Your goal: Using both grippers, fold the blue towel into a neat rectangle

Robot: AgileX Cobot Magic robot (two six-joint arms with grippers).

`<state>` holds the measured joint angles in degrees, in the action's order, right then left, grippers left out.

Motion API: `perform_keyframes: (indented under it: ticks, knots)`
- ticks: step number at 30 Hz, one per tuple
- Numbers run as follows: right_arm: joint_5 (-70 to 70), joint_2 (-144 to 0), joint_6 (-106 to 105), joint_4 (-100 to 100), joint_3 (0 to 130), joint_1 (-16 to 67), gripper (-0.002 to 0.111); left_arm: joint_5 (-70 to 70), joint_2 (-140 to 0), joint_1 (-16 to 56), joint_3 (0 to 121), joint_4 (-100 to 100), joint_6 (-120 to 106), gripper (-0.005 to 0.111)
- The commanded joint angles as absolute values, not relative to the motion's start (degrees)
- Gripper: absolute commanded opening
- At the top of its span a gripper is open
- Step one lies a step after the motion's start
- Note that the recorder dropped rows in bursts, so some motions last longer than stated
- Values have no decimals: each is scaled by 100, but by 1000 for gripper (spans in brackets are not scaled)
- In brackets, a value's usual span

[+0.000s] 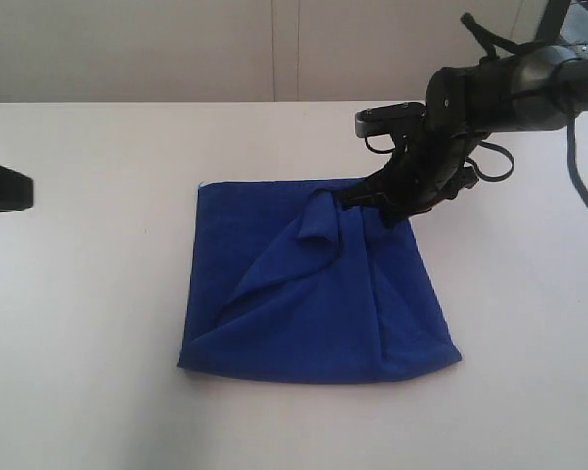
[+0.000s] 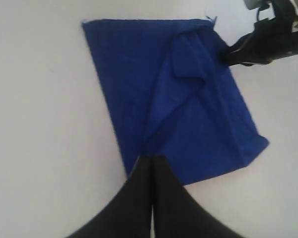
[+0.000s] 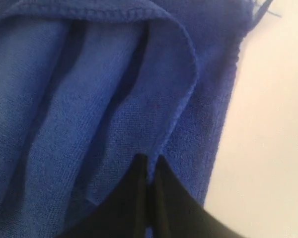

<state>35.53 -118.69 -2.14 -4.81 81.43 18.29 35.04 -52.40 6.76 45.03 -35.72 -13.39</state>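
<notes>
At the right pincer (image 3: pixel 149 159) we see the two black fingers pressed together on a rolled hem of the blue towel (image 3: pixel 89 114), which rises to their tips. Just beside that grip the towel's edge ends and the bare white table (image 3: pixel 273 129) opens out. A loose thread (image 3: pixel 264 9) sticks off the corner beyond the tips. The left pincer (image 2: pixel 152 159) also has its fingers together. It holds nothing, and the towel is spread out ahead of its tips. Only the exterior view gives us the whole cloth: a rough square lying on the table, with creases fanning away from the right pincer toward the opposite edge and a loose flap drooping beside it. There the table lies open on every side of the towel, and a black part of the left arm (image 1: pixel 2 186) sits well apart at the margin.
</notes>
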Motion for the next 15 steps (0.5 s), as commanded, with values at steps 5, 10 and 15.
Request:
perform_keyframes:
  ticks: [5,10,15]
  knots:
    - [3485,-11906,-259,-862,8120,1766,0,2730,-7467,1040,4491,-6575,-2884,0]
    - [3498,-11906,-245,-932,8120,1766,0,2607,-8976,1583,4921,-8269,-3966,0]
    - [3587,-11906,-219,-968,8120,1766,0,2976,-10216,1847,5901,-9159,-4494,0]
